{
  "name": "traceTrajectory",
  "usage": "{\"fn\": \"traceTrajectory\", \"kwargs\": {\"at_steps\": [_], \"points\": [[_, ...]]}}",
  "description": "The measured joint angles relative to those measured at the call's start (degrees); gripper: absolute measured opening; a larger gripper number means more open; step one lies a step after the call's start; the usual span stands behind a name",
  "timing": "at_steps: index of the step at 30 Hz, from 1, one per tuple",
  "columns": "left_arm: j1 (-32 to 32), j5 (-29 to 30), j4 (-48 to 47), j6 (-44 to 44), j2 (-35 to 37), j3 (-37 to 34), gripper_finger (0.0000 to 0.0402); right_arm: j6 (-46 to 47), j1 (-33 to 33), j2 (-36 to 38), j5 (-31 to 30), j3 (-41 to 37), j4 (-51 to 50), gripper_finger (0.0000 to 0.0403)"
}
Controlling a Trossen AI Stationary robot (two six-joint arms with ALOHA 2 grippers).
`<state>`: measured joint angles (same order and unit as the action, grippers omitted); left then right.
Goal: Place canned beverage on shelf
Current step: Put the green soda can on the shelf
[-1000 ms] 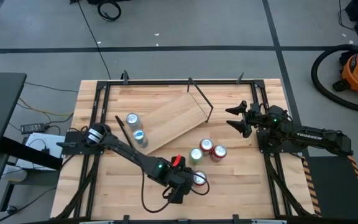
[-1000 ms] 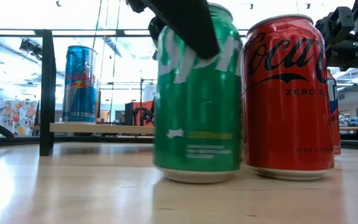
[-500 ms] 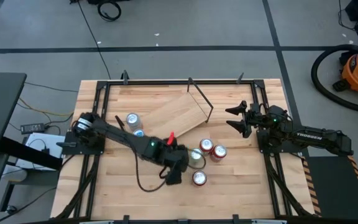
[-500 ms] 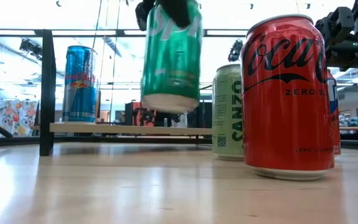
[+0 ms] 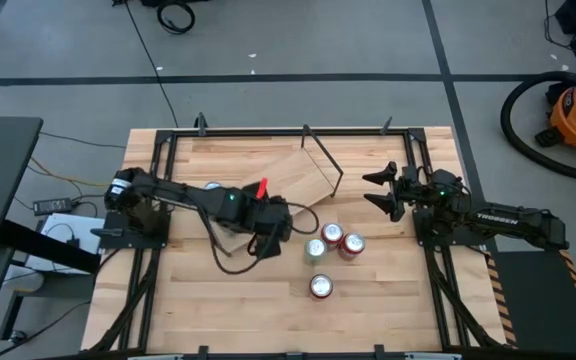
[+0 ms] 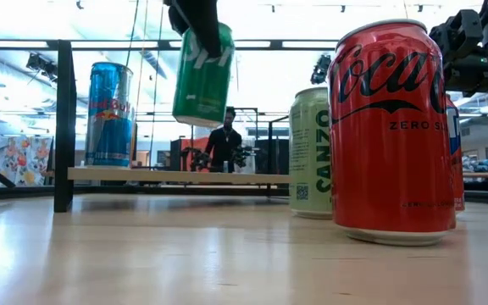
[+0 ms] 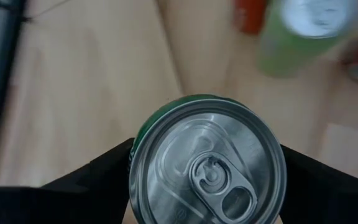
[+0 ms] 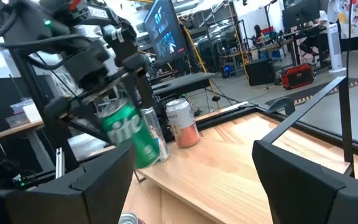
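A green soda can [image 6: 203, 72] hangs tilted in the air with my left gripper [image 5: 267, 230] shut on it, over the near edge of the shelf [image 5: 290, 180], a light wood plank lying askew on the table. My arm hides the can in the high view. A blue can [image 6: 108, 114] and a second can [image 8: 182, 123] stand on the shelf. My right gripper [image 5: 374, 189] waits open above the table's right side, holding nothing. My left gripper pinches the green can's upper wall just below the top rim [image 7: 143, 144], one finger [image 7: 107, 165] on each side. The fingers come slanting down from above. The can is lifted clear of table and shelf and hangs tilted below the fingers, its lid [image 7: 207, 165] facing the wrist.
A pale green can [image 5: 315, 250], two red cans [image 5: 342, 240] and one more red can [image 5: 320, 287] stand on the table near the shelf's right. Thin black rod brackets [image 5: 326, 160] rise at the shelf's end. A black frame [image 5: 423, 160] borders the table.
My left gripper has lifted the green can off the table beside the near red can and carried it up and toward the far edge, slightly left, to the shelf. The can, upright before, is now tilted and clear of the table.
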<state>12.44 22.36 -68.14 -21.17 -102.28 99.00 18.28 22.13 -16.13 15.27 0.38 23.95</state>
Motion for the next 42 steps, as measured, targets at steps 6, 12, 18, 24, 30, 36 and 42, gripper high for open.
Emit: {"fn": "traceTrajectory", "kwargs": {"at_steps": [6, 12, 18, 24, 30, 36, 42], "points": [[-2.4, 2.0, -2.0, 2.4, 0.6, 0.0, 0.0311, 0.0, 0.0, -0.4, 0.2, 0.0, 0.3, 0.0334], [-4.7, 3.3, -3.7, 4.5, 0.6, 0.0, 0.0311, 0.1, 0.0, -0.4, 1.0, 0.0, 0.5, 0.0334], [-6.7, 3.6, -4.9, 5.6, 0.7, 0.0, 0.0311, 0.2, 0.0, -0.4, 1.4, 0.0, 0.3, 0.0334], [-7.9, 4.7, -6.9, 5.9, 1.2, 0.0, 0.0311, 0.8, 0.0, -0.4, 1.4, 0.0, 0.3, 0.0334], [-8.9, 7.2, -8.7, 6.0, 3.4, -0.1, 0.0311, 1.1, 0.0, -0.4, 2.4, 0.0, 0.3, 0.0334], [-10.8, 8.7, -8.4, 6.0, 6.0, -0.1, 0.0311, 1.1, 0.0, -0.4, 2.4, 0.0, 0.7, 0.0334], [-12.5, 9.3, -7.2, 7.4, 6.9, -0.1, 0.0311, 1.1, 0.0, -0.4, 2.4, 0.0, 0.6, 0.0334]]}}
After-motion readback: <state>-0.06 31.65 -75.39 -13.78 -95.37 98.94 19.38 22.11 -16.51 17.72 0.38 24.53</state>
